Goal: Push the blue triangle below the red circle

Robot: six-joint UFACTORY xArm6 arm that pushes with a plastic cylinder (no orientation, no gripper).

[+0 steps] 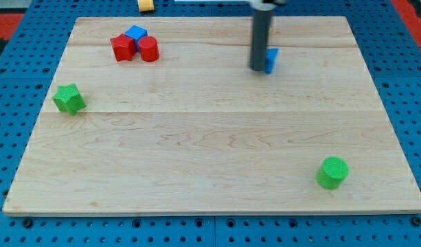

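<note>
A wooden board (217,165) lies on a blue pegboard surface (18,82). My tip (257,68) rests on the board near the view's top, right of centre, touching the left side of the blue triangle (271,60), which the rod partly hides. Toward the view's top left, three blocks cluster together: a red star-like block (122,47), a blue cube (135,33) just behind it, and the red circle (148,49) beside both. A green star (69,99) sits near the left edge. A green cylinder (332,171) stands at the lower right. A yellow block (146,5) lies off the board at the view's top.
</note>
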